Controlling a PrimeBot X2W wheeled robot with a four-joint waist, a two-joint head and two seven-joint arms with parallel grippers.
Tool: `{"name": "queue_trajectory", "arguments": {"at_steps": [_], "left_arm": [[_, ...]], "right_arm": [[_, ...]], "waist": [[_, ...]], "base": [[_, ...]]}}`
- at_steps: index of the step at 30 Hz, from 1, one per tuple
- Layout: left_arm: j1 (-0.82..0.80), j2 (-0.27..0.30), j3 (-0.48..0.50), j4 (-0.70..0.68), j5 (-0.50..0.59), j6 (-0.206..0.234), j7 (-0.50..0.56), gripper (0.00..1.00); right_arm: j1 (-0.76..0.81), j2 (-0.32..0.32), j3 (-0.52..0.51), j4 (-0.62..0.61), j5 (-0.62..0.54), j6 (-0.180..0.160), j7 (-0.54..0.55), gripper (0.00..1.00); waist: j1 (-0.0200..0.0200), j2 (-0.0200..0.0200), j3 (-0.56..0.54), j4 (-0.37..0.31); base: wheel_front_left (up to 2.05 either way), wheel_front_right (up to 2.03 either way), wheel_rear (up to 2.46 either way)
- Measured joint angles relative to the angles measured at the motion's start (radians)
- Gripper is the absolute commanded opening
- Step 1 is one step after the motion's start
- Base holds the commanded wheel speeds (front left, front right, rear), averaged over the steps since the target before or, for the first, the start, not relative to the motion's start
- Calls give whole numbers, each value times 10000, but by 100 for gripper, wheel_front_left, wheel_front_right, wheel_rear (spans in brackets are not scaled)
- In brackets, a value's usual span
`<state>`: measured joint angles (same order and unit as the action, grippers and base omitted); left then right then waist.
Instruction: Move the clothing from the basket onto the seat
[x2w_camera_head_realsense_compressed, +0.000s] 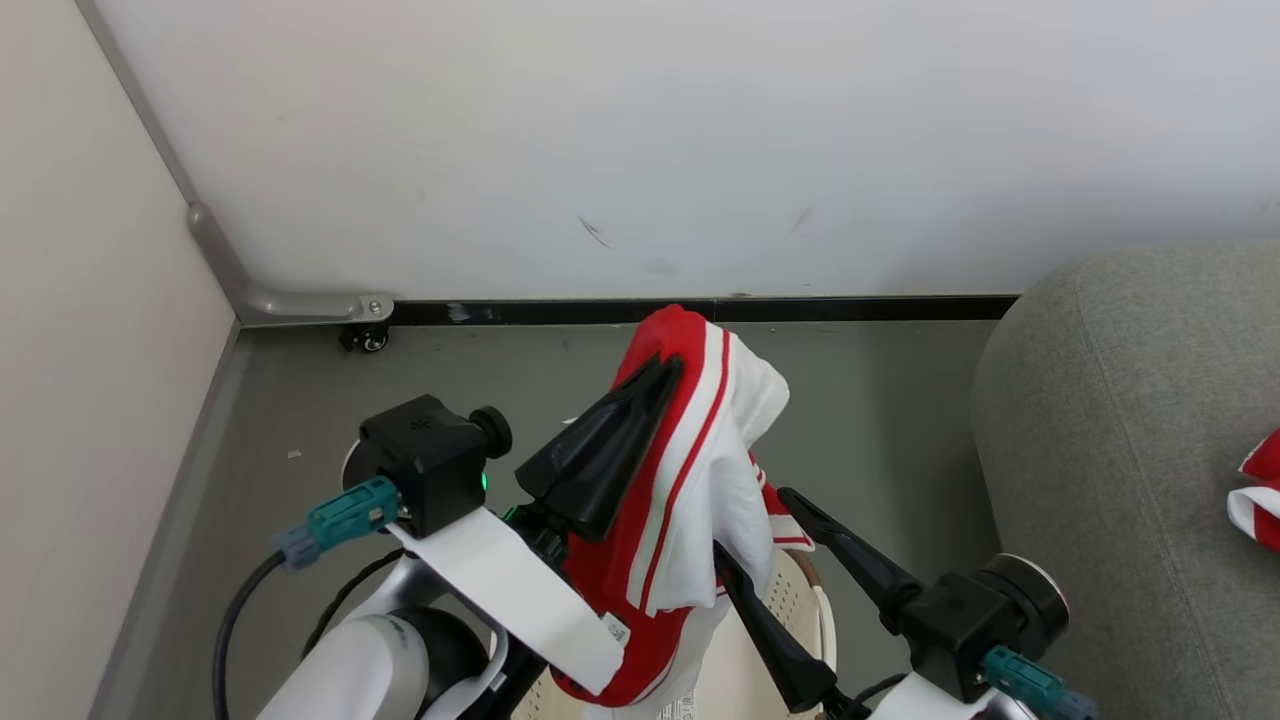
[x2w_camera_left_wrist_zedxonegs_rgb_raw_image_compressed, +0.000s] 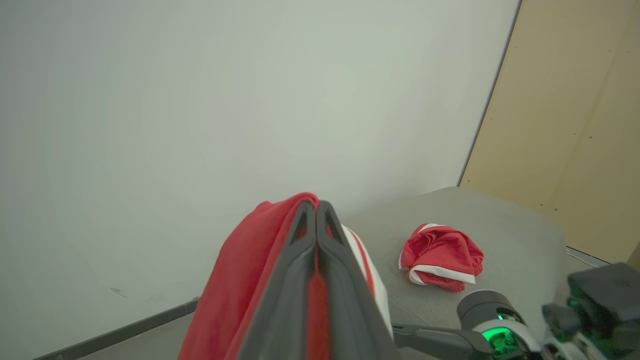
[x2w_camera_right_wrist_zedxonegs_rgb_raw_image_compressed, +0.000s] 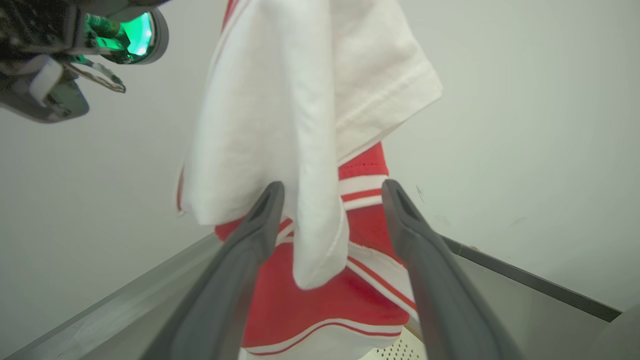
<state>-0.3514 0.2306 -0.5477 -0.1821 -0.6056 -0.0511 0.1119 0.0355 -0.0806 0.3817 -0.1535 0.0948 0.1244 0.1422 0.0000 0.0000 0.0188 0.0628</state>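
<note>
Soft cloth clothing (x2w_camera_head_realsense_compressed: 690, 480), matt fabric seat (x2w_camera_head_realsense_compressed: 1120, 480) (basket (x2w_camera_head_realsense_compressed: 795, 595): smooth plastic).

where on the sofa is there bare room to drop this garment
Bare: the grey sofa between its rounded near edge and the crumpled red garment lying on it. Crowded: above the basket, where the held garment hangs.

basket (x2w_camera_head_realsense_compressed: 795, 600): on the floor (x2w_camera_head_realsense_compressed: 500, 360) right before me, left of the seat (x2w_camera_head_realsense_compressed: 1120, 450).
seat: at my right, near the wall (x2w_camera_head_realsense_compressed: 700, 150).
my left gripper (x2w_camera_head_realsense_compressed: 668, 370): raised above the basket, fingers pressed together on the held garment (x2w_camera_head_realsense_compressed: 700, 480).
held garment: hangs from my left gripper, lower end down over the basket.
my right gripper (x2w_camera_head_realsense_compressed: 755, 522): right of the held garment and lower, fingers spread, a fold hanging in the gap between them; touching or not, i cannot tell.
other garment (x2w_camera_head_realsense_compressed: 1258, 490): on the seat, well apart from the basket.
</note>
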Motion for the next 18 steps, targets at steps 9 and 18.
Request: {"name": "queue_trajectory", "arguments": {"at_steps": [9, 18], "left_arm": [[12, -157, -362, -462, -190, -111, 297, 0], [15, -198, -550, -876, -437, -201, 508, 0]], "right_arm": [[-221, -130, -92, 86, -4, 0, 25, 100], [-408, -102, -299, 226, 2, 0, 19, 0]], "waist": [[0, 0, 76, 64], [1, 0, 167, 128]], "base": [[0, 0, 0], [0, 0, 0]]}}
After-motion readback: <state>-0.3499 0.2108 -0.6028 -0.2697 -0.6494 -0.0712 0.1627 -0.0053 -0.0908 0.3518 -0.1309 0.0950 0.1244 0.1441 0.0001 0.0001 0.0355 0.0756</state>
